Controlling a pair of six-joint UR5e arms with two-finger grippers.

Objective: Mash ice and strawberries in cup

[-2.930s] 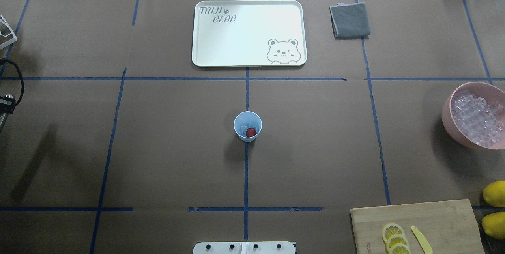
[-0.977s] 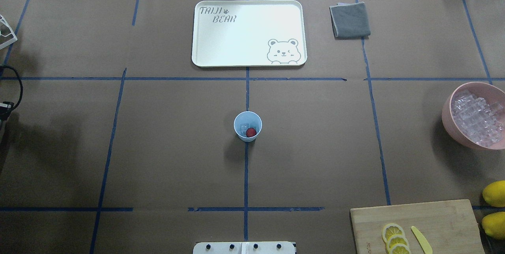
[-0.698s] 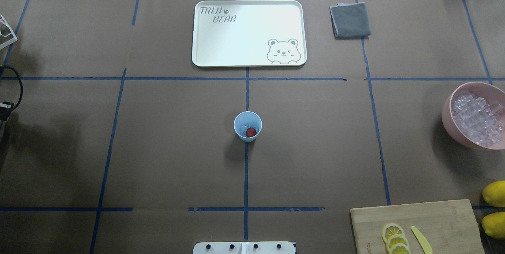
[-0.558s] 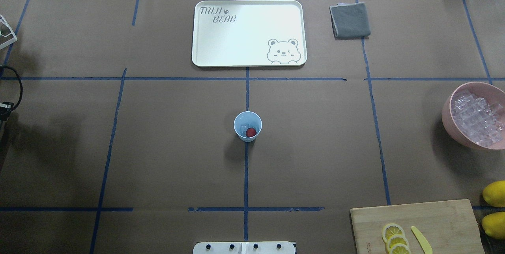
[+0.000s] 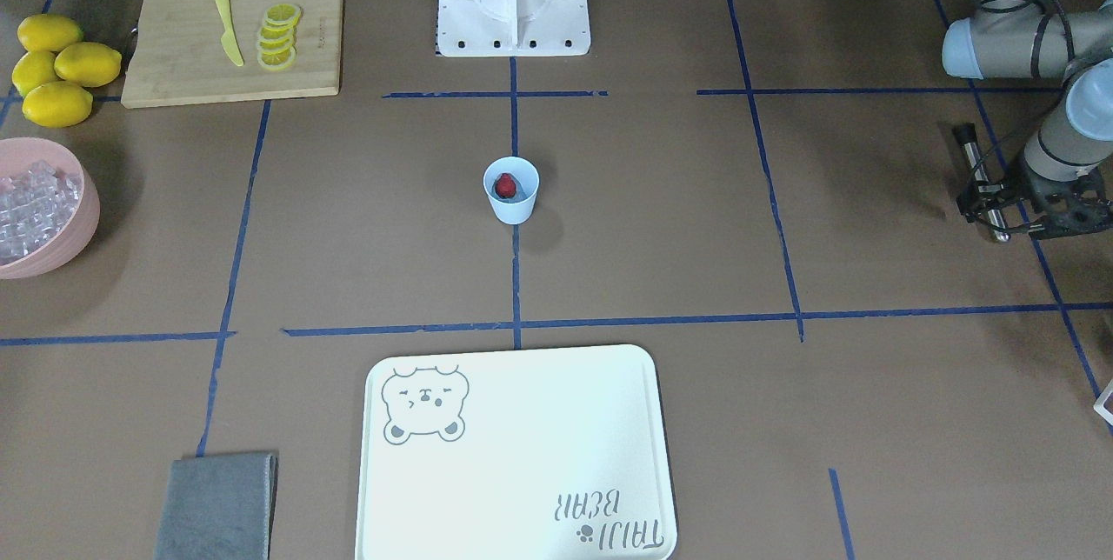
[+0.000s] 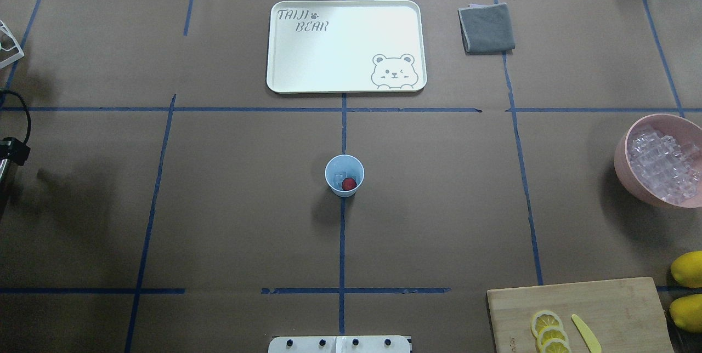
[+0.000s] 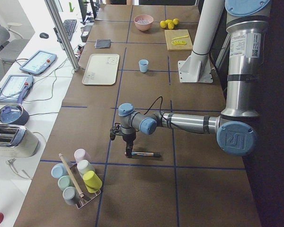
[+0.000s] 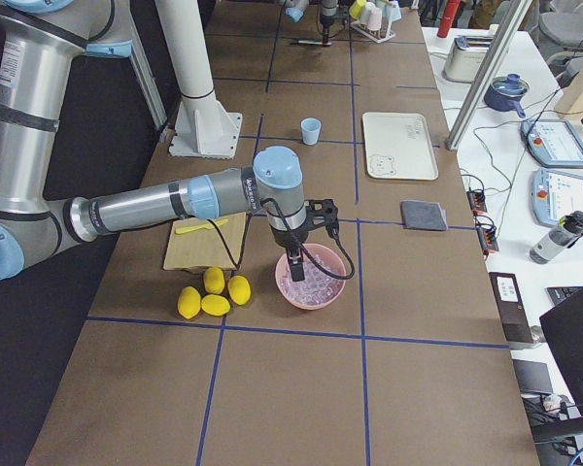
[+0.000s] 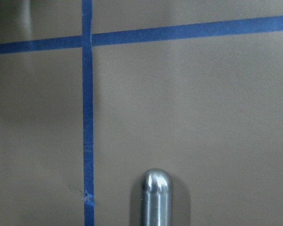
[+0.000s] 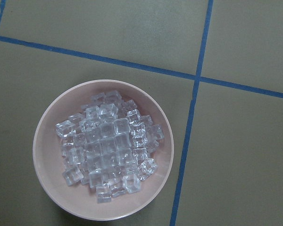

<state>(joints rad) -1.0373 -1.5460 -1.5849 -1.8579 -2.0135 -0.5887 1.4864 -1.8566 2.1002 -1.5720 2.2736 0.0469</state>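
Note:
The pale blue cup [image 6: 344,176] stands at the table's centre on a blue tape line; it also shows in the front view [image 5: 510,190]. Inside it lie a red strawberry [image 6: 349,183] and a faint clear ice cube [image 6: 340,175]. My left gripper [image 5: 998,210] is far off at the table's left end, open over a metal muddler rod [image 5: 976,169] lying on the table; the rod's rounded tip shows in the left wrist view [image 9: 156,195]. My right gripper [image 8: 293,260] hangs over the pink bowl [image 10: 42,141] of ice cubes [image 10: 108,146]; I cannot tell whether it is open.
A white bear tray [image 6: 340,46] and a grey cloth [image 6: 486,27] lie at the far side. A cutting board [image 6: 603,298] with lemon slices [image 6: 548,331] and a yellow knife [image 6: 586,332] sits near right, beside whole lemons [image 6: 688,269]. A cup rack [image 7: 80,179] stands at the left end.
The left arm's wrist at the view's left edge has shifted slightly to the right and its shadow on the table has changed shape. The cup and its contents have not moved.

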